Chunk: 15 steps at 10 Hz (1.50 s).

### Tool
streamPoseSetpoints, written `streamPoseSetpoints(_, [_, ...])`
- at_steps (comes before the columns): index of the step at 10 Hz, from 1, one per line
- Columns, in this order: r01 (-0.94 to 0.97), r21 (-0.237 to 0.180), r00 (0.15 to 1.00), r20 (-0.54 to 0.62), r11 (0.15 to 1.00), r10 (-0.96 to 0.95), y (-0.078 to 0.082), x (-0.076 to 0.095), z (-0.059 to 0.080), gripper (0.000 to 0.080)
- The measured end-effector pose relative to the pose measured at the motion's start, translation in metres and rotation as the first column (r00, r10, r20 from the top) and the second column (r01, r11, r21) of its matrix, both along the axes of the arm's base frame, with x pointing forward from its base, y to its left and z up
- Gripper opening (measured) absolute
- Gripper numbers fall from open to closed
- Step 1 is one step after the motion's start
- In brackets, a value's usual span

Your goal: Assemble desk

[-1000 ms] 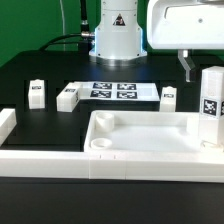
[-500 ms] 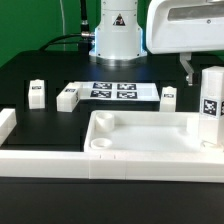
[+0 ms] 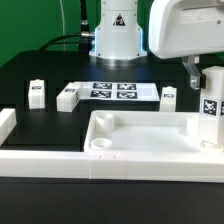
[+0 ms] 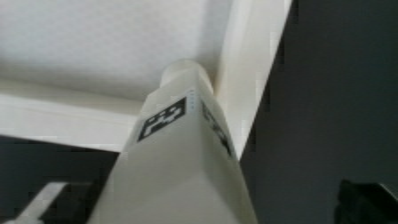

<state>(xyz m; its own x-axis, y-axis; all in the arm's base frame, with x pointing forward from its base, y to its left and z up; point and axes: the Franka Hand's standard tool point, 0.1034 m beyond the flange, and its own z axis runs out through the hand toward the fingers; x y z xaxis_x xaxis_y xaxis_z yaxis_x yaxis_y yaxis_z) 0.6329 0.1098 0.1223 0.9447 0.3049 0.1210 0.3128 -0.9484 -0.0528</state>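
Note:
The white desk tabletop point(image 3: 140, 122) lies rim up at the front, with a round socket point(image 3: 100, 143) in its near corner. One white leg point(image 3: 210, 105) with a tag stands upright in the corner on the exterior view's right. My gripper point(image 3: 202, 70) hangs over that leg's top, one finger point(image 3: 190, 68) just beside it. In the wrist view the leg point(image 4: 178, 150) rises between my fingers point(image 4: 366, 205), with gaps on both sides; the gripper point(image 4: 205, 208) is open. Three more legs lie on the black table point(image 3: 37, 93), point(image 3: 68, 97), point(image 3: 168, 97).
The marker board point(image 3: 113, 91) lies flat behind the tabletop. A long white border wall point(image 3: 40, 160) runs along the front and turns up at the exterior view's left. The robot base point(image 3: 118, 35) stands at the back.
My gripper has turned, almost in place, over the upright leg's top. The leg and the other parts have not moved.

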Motion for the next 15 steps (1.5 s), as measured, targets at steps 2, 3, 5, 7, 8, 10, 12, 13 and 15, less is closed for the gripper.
streamPoseSetpoints(2, [-0.154, -0.018, 0.988, 0.013, 0.988, 0.154, -0.0014, 0.0003, 0.0, 0.0649])
streamPoseSetpoints(3, [-0.228, -0.03, 0.973, 0.019, 0.973, 0.229, -0.002, 0.0007, 0.0001, 0.0649])
streamPoseSetpoints(5, [-0.245, -0.032, 0.969, 0.02, 0.969, 0.246, -0.0021, 0.0007, 0.0001, 0.0649])
streamPoseSetpoints(7, [-0.245, -0.031, 0.969, 0.02, 0.969, 0.246, -0.0021, 0.0007, 0.0001, 0.0367])
streamPoseSetpoints(8, [-0.245, -0.032, 0.969, 0.02, 0.969, 0.246, -0.0022, 0.0008, 0.0001, 0.0367])
streamPoseSetpoints(10, [-0.23, -0.03, 0.973, 0.02, 0.973, 0.231, -0.0026, 0.0008, 0.0001, 0.029])
streamPoseSetpoints(12, [-0.207, -0.024, 0.978, 0.018, 0.978, 0.207, -0.003, 0.0007, -0.0001, 0.029])
streamPoseSetpoints(13, [-0.125, -0.005, 0.992, 0.012, 0.992, 0.125, -0.0045, 0.0009, -0.0002, 0.029])
streamPoseSetpoints(15, [0.058, 0.015, 0.998, -0.004, 0.998, -0.058, -0.0061, 0.0013, -0.0005, 0.029])
